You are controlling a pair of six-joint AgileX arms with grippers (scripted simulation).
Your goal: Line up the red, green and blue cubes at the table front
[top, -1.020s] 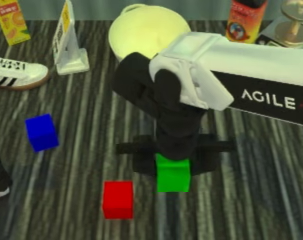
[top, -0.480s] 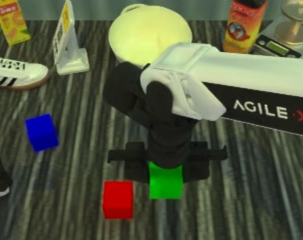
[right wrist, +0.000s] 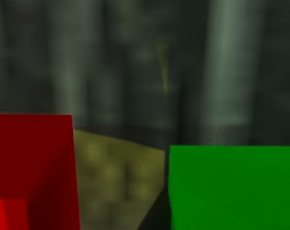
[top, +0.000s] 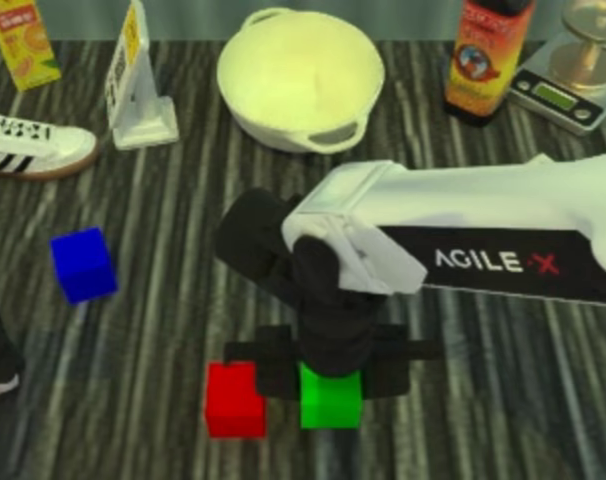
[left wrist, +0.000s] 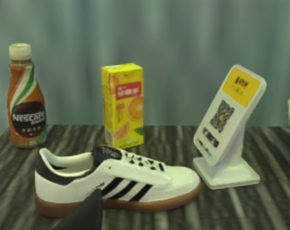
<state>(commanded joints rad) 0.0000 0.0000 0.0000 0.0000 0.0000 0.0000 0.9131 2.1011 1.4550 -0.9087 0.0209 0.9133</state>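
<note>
From above, the right arm reaches in from the right edge across the striped table (top: 503,400), and the right gripper (top: 330,385) sits low at the table front, directly over the green cube (top: 330,400). The black wrist hides the fingertips, so I cannot tell how wide the claw stands or whether it really has the cube. The red cube (top: 234,399) lies just to the left of the green one, a narrow gap between them, both near the front edge. The blue cube (top: 83,264) sits well apart, out on the left side and farther back. Along the back stand a cream bowl (top: 301,78), a juice carton (top: 21,42), a QR stand (top: 138,80), a dark bottle (top: 481,60) and a scale (top: 568,70); a white shoe (top: 33,145) lies at the left.

Left wrist camera: shoe, carton, QR stand and a coffee bottle (left wrist: 25,98). The left arm is parked at the left edge.

Right wrist camera, very close: red cube and green cube side by side, table showing between them.
</note>
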